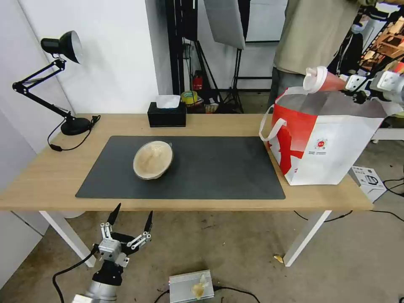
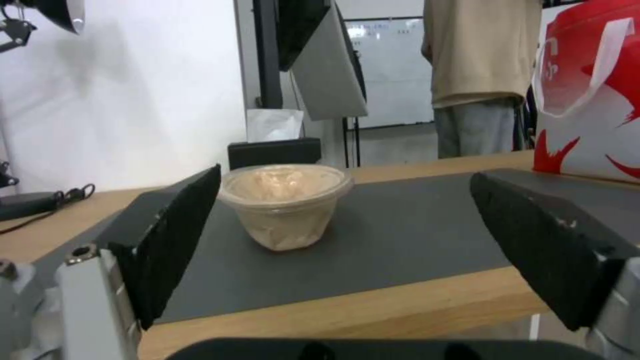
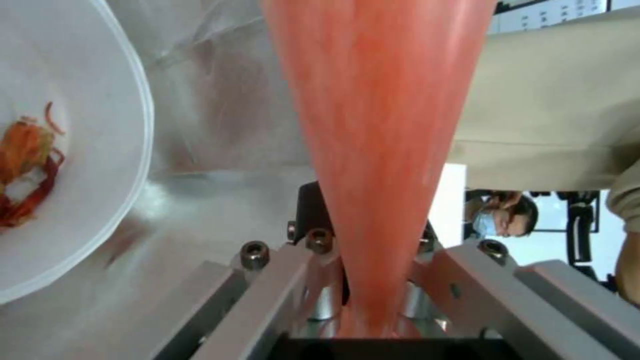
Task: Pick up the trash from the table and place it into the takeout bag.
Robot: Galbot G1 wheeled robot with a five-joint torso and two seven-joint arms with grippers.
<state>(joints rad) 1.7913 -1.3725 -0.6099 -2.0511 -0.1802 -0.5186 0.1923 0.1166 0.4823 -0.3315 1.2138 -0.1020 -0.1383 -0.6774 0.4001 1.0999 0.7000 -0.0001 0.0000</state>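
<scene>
- Red plastic, white-lidded: the drink cup [image 1: 322,81] lies tipped on its side directly above the open mouth of the takeout bag [image 1: 320,143], lid pointing away from the gripper.
- The right gripper [image 1: 351,86] is closed on the cup's narrow base end; in the right wrist view the cup [image 3: 373,125] runs out from between the fingers [image 3: 313,280], over the bag's silver lining [image 3: 213,100].
- A white bowl [image 3: 60,150] with red scraps lies inside the bag, below and just beside the cup.
- The tan paper bowl [image 1: 152,160], covered by a clear lid, stands on the grey mat [image 1: 219,168], well apart from the bag, toward the table's [image 1: 46,176] other end.
- The left gripper [image 1: 130,219] hangs in front of the table's near edge, a little above table-top height, in line with the paper bowl [image 2: 287,202]; its fingers [image 2: 177,235] are spread wide and hold nothing.
- Beyond the mat, farther from the bag: a black tissue box [image 1: 167,114] and a desk lamp [image 1: 63,84].
- Judged risk (1): a release here could land the cup on the white bowl, knocking its lid loose or leaving it propped against the scraps.
- Judged risk (2): the bag is soft-walled and stands near the table's end; a gripper catching its rim or white strap [image 1: 269,122] could fold the mouth shut or drag the bag off.
- Judged risk (3): held only by its narrow end, the cup may pivot or slip early.
</scene>
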